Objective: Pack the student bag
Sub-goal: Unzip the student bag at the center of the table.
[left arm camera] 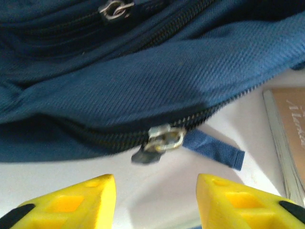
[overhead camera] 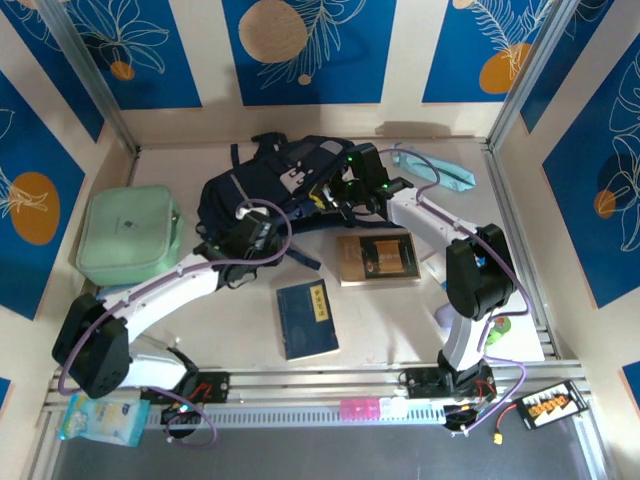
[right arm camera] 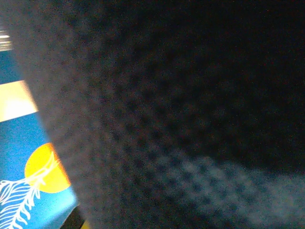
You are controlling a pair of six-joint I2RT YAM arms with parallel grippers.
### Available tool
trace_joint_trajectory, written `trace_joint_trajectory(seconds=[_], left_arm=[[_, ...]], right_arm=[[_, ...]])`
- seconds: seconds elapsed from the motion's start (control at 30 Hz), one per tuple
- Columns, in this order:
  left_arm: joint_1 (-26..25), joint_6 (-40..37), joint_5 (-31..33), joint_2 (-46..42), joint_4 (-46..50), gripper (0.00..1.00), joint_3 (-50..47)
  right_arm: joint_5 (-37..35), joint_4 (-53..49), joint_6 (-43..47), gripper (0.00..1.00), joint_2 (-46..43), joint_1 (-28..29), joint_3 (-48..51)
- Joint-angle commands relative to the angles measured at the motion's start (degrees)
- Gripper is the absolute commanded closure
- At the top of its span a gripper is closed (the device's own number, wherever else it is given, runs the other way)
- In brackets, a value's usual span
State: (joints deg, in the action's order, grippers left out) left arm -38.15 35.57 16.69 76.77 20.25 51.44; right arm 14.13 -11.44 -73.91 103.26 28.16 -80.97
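The student bag (overhead camera: 225, 195) lies slumped at the back of the table (overhead camera: 240, 310), about in the middle, with a pale green case (overhead camera: 125, 235) to its left and a brown book (overhead camera: 378, 257) just in front of its right end. A blue book (overhead camera: 308, 318) sits nearer the arms, well clear of the bag. The left gripper (overhead camera: 243, 243) is down at the bag's near edge. Seen from its wrist, its yellow fingers (left arm camera: 71, 202) stand apart with nothing between them, pointing at a metal zip pull (left arm camera: 164, 139) and a short blue ribbon tab (left arm camera: 214, 150) on the bag's seam. The right gripper (overhead camera: 340, 190) is pushed against the bag's top right side. Its pincer is closed, but I cannot tell whether it has any fabric in it.
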Motion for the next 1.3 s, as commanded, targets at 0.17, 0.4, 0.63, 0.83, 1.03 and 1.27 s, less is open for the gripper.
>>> trace_joint_trajectory(seconds=[0.17,0.4,0.63,0.83,1.03,1.27], left_arm=[[0.06,-0.89,8.33,1.05,1.26,0.64,6.92],[0.26,-0.92,9.52,0.49,3.83,0.85,8.12],[0.79,-1.37,9.01,-1.17,6.34,0.92,7.82],[3.00,-5.65,-1.38,-3.49,6.30,1.00,5.71],[7.93,-11.42,-9.80,-5.88,7.16,1.00,1.88],[11.57,-12.37,-17.09,-3.70,3.04,1.00,-1.37]], right_arm=[[4.39,1.06,-2.20,1.00,-0.56,0.10,-5.43],[4.51,1.25,-2.64,1.00,-0.06,-0.46,-5.53],[3.03,-0.06,-1.44,1.00,0.14,-0.84,-5.95],[1.06,-2.10,1.56,1.00,0.38,-1.83,-5.61],[-0.49,-3.90,7.71,1.00,-0.17,-5.90,-1.93],[2.27,-4.52,15.17,1.00,2.80,-10.95,-1.68]])
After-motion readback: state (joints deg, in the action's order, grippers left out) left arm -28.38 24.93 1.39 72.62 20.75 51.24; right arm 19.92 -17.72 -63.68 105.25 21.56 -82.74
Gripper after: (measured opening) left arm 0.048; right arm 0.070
